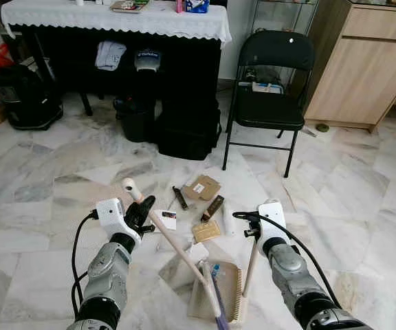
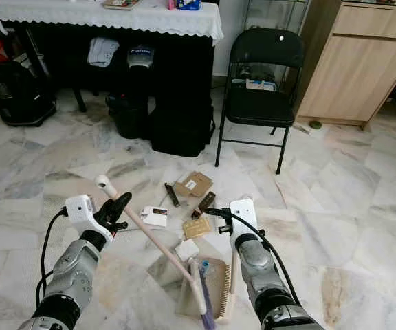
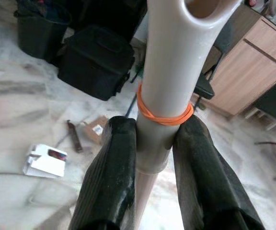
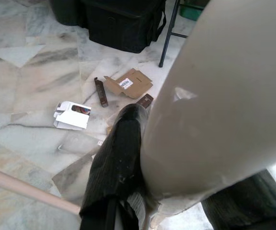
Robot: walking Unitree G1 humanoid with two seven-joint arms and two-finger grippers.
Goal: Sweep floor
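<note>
The left pincer (image 3: 153,143) is pinching the cream broom handle (image 1: 167,234) just below an orange rubber band (image 3: 164,114), fingers pressed against both its sides. The right pincer (image 4: 176,191) is gripping the dustpan handle (image 1: 250,265). The dustpan (image 1: 227,292) is resting on the marble floor (image 1: 363,199) near scattered cardboard scraps (image 1: 201,187).

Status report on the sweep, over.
Left gripper shut on broom handle, right gripper shut on dustpan handle. Dustpan on floor, broom head in it. Cardboard scraps still ahead; black chair beyond.
</note>
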